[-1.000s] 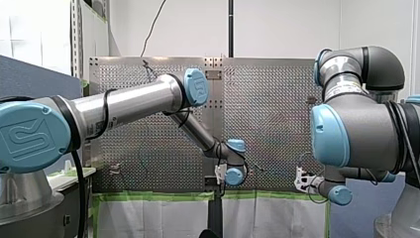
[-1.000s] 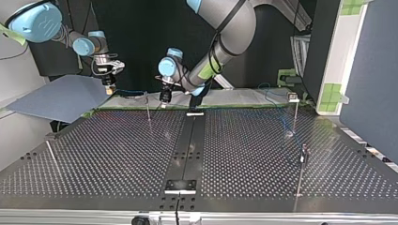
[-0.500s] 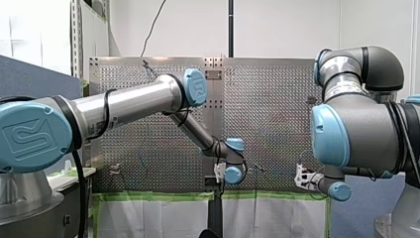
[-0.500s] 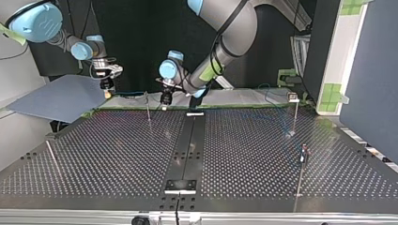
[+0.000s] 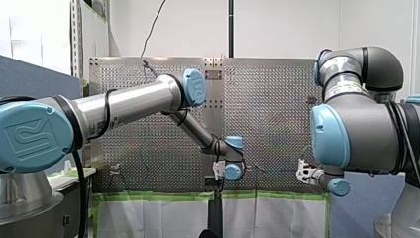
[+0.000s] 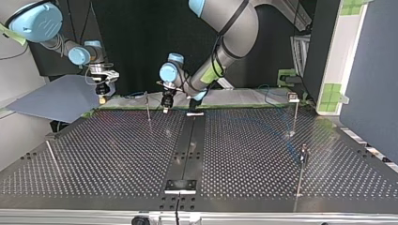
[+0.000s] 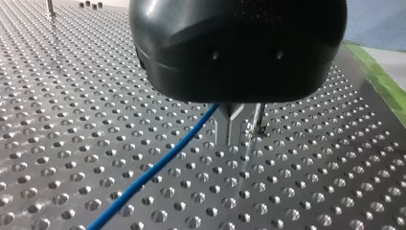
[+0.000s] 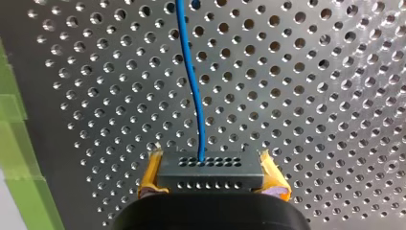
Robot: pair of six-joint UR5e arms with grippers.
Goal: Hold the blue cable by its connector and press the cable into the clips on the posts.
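Observation:
In the right wrist view my right gripper (image 8: 211, 178), with yellow pads, is shut on a black connector block (image 8: 210, 165). The blue cable (image 8: 190, 81) leaves the block and runs ahead over the perforated table. In the left wrist view my left gripper (image 7: 230, 132) has its metal fingers shut on the blue cable (image 7: 158, 165), right beside a thin post (image 7: 258, 117). In the top view my right gripper (image 6: 101, 92) hangs at the far left edge of the table, and my left gripper (image 6: 166, 101) is near the middle, by a post (image 6: 148, 107). The cable (image 6: 133, 95) spans between them.
More thin posts stand on the perforated table (image 6: 234, 154): one at the top view's far right (image 6: 294, 115), one nearer (image 6: 302, 159), one at the left (image 6: 51, 157). A grey panel (image 6: 56, 98) lies off the table's left corner. Green tape (image 5: 163, 197) lines the near edge in the front view.
My right gripper has moved toward the top view's left and higher with the connector, drawing the cable straighter. My left gripper has shifted only slightly beside its post.

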